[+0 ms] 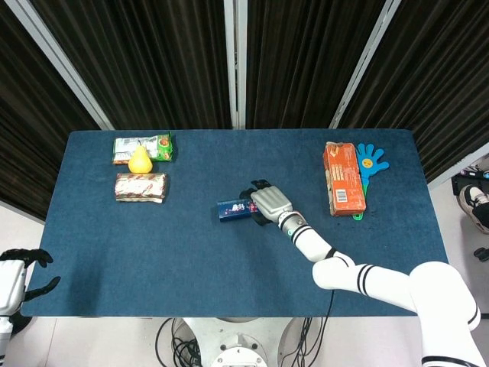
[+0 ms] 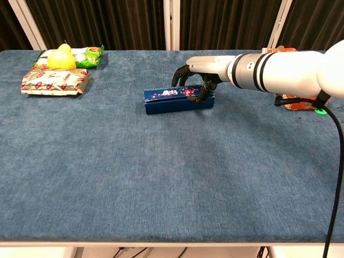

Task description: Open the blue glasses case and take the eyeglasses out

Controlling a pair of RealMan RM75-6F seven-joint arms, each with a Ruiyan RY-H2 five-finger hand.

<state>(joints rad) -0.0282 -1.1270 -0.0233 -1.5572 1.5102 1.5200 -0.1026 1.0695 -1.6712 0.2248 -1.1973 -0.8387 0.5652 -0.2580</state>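
The blue glasses case (image 1: 230, 209) (image 2: 169, 101) lies closed near the middle of the blue table, its long side running left to right and slightly skewed. My right hand (image 1: 269, 203) (image 2: 200, 74) sits over its right end. The dark fingers curl down behind the case and the thumb presses on its front face, so the hand grips that end. No eyeglasses are visible. My left hand (image 1: 21, 274) hangs off the table's near left corner, fingers apart and holding nothing.
At the far left a yellow pear (image 1: 139, 160) (image 2: 61, 58) rests on a green packet (image 1: 157, 145), with a silver-red snack packet (image 1: 140, 187) (image 2: 54, 80) in front of it. An orange box (image 1: 341, 178) and a blue hand-shaped toy (image 1: 372, 162) lie at the far right.
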